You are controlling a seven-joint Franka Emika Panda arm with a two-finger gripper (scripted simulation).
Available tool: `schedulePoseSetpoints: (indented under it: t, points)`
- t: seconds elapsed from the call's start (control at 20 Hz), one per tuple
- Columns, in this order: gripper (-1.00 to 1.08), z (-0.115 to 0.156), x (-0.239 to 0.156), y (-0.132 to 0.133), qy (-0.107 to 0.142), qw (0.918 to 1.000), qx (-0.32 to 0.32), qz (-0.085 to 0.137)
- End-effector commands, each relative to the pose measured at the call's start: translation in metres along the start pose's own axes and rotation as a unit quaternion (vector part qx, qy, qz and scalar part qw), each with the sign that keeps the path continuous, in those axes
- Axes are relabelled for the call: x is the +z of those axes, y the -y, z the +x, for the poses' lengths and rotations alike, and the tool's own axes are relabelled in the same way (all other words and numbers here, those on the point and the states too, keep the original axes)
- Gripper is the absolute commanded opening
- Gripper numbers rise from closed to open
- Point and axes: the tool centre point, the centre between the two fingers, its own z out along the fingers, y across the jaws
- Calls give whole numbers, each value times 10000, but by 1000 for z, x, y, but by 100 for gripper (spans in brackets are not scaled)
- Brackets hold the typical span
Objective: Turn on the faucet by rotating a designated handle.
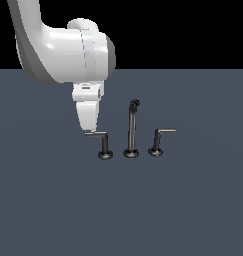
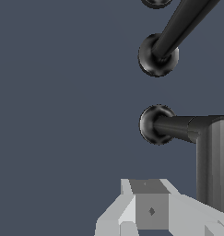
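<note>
Exterior view: the faucet (image 1: 131, 129) stands as three separate dark pieces on a flat grey surface (image 1: 193, 210) — the handle (image 1: 102, 142) toward the exterior view's left, the tall spout (image 1: 132, 126) in the middle, and the twin handle (image 1: 160, 141) toward the exterior view's right. The gripper (image 1: 88, 131) hangs nearly vertical with its tip at the free end of the handle's horizontal arm, which points away from the spout; contact there appears likely but is not certain. This placement is judged deliberate: force applied at the arm's far end gives the longest lever about the upright post. The wrist view shows the handle (image 2: 196, 138) close beside a pale finger (image 2: 150, 209), with two round bases beyond. Whether the fingers are spread or closed cannot be told from either view. Open room lies on every side of the handle except toward the spout, so a sweep across the bare surface looks unobstructed — a swing toward the spout would bring the arm close to it.
</note>
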Motion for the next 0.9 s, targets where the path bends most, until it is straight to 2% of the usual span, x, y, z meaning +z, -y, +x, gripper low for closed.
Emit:
schedulePoseSetpoints:
  t: [0.0, 0.3, 0.85]
  points:
    - [-100, 1, 3, 3, 2, 10000, 64, 1]
    - [-100, 1, 3, 3, 3, 10000, 74, 0]
    - [-100, -18, 3, -34, 5, 10000, 75, 1]
